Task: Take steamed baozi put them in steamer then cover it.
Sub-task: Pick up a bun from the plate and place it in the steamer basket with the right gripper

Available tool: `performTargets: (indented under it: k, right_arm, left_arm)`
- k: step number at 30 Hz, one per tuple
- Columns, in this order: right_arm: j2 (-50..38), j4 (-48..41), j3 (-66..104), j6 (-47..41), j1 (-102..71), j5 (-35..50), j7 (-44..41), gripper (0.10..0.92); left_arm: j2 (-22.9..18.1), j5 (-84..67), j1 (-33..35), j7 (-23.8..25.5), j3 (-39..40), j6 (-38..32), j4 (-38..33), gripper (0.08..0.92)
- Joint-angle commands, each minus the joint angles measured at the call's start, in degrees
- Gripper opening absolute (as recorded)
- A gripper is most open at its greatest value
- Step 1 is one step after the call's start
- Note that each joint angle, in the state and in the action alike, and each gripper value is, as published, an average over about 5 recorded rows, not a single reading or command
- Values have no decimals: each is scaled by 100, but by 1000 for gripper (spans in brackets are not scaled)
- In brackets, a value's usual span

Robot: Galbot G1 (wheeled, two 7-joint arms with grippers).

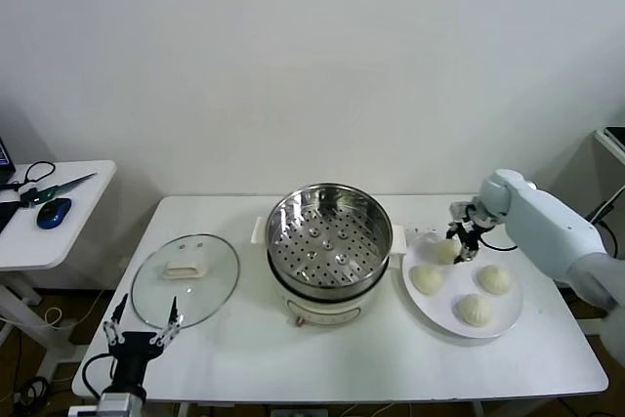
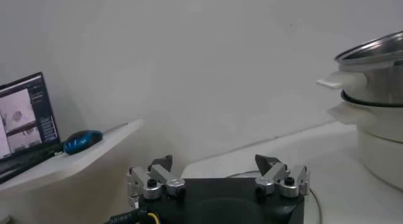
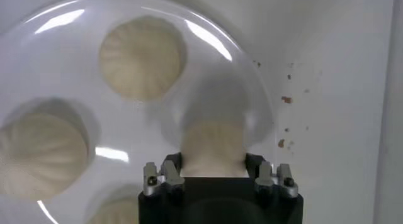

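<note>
The steamer (image 1: 328, 237) stands mid-table, uncovered, its perforated tray bare. To its right a white plate (image 1: 452, 287) carries several steamed baozi. My right gripper (image 1: 458, 248) is down at the plate's far-left bun (image 1: 444, 252) and is shut on it. In the right wrist view that baozi (image 3: 213, 150) fills the space between the jaws of the right gripper (image 3: 213, 163), still low over the plate (image 3: 208, 74), with other buns (image 3: 141, 56) beside it. My left gripper (image 1: 143, 324) is parked open and empty at the table's front left corner.
A glass lid (image 1: 186, 278) lies flat on the table left of the steamer, just beyond the left gripper (image 2: 215, 163). A side table (image 1: 49, 227) at far left holds a blue mouse (image 1: 54, 212) and scissors. The steamer's wall (image 2: 378, 87) rises off to one side of the left wrist.
</note>
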Motion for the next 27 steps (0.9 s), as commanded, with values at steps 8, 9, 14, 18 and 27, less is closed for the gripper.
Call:
performTargets:
  k: [8,9,14,18,27]
  right_arm:
    - [-201,1918,-2667,1229,2962,1138,-207,653]
    - [-105,2009,-2786,1384,3168,1112,-210,652]
    - [452,2230,-2918,1900,3684,930,-194,645]
    - [981,2399,-2841,2271,3776,611,-111,645]
    - [1919,2610,-2458,2834,3118,-680,89,645]
  left_arm:
    - [4,-6,69,0,36,-1,-59,823]
    - [5,-5,73,1,44,3,-67,823]
    - [2,8,76,7,91,16,-89,823]
    - [8,16,111,10,131,10,-97,823]
    - [60,2,173,8,139,-16,-73,823]
